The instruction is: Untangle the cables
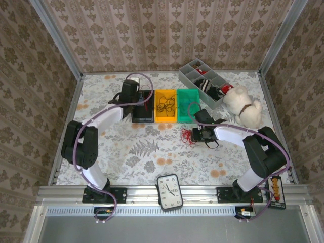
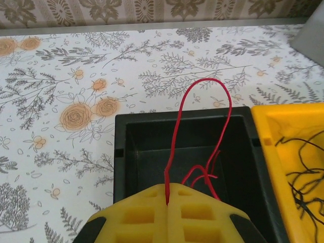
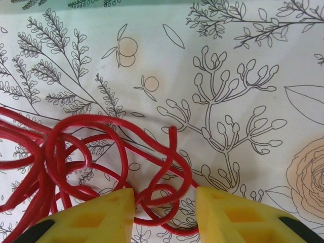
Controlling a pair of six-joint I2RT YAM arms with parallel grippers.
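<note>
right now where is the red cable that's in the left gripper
In the left wrist view the red cable is pinched in the left gripper, looping up above the black bin, just left of the yellow bin.

red cable [image 3: 48,177] runs off left edge

Brown damask wallpaper [image 1: 167,30] closes in the left, far and right sides, silver metal posts [image 1: 54,35] stand at the far corners, a floral-print table [image 1: 152,152] lies below, an aluminium rail [image 1: 131,192] runs along the near edge, and the light is soft and even.
</note>
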